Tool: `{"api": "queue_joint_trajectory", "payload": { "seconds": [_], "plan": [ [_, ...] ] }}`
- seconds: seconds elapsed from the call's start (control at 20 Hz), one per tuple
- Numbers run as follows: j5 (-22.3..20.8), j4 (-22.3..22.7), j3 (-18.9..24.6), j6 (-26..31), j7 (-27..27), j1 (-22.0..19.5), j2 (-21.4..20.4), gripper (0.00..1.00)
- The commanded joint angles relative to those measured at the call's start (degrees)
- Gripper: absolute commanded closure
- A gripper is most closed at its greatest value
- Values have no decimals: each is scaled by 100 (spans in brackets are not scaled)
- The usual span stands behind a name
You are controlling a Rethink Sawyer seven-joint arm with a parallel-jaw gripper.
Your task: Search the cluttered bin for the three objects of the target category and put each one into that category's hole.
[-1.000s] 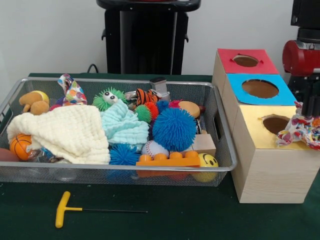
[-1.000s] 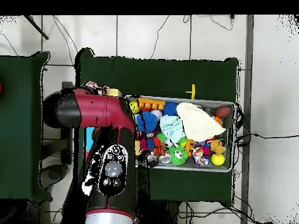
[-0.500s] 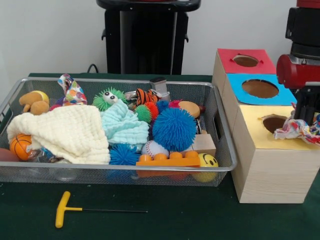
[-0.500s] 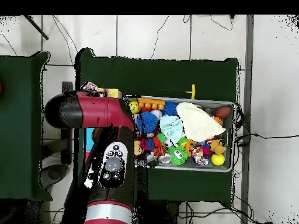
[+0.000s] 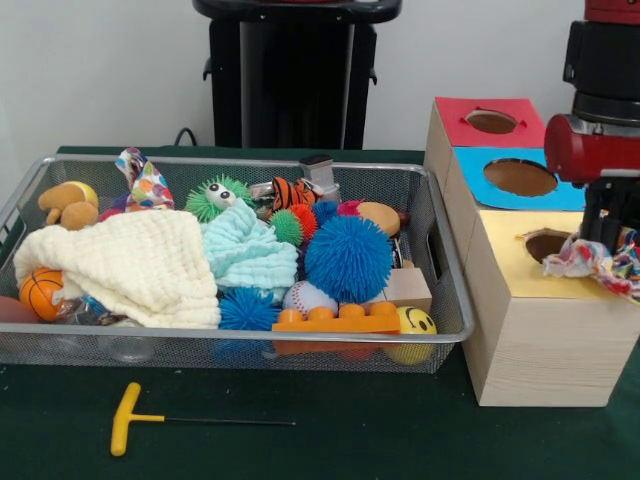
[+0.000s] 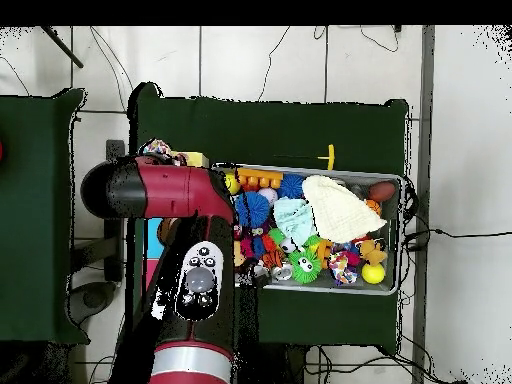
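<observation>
From the front, the gripper point(image 5: 607, 232) hangs over the yellow-topped box, closed on the crumpled colourful cloth point(image 5: 596, 262), just beside the hole point(image 5: 549, 246). The bin point(image 5: 440, 262) sits well off to its side, crammed with toys.

From overhead, the arm point(image 6: 165, 192) hides the boxes; the colourful cloth point(image 6: 158, 152) peeks out beyond it.
</observation>
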Motion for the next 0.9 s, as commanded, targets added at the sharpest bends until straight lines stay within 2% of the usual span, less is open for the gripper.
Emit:
{"api": "queue_joint_trajectory", "payload": {
  "seconds": [0.05, 0.5, 0.9],
  "plan": [
    [-97, 648, 488, -228, 765, -361, 137, 100],
    [-235, 899, 575, -18, 484, -584, -49, 100],
    [-139, 971, 636, -60, 702, -489, -23, 100]
  ]
}}
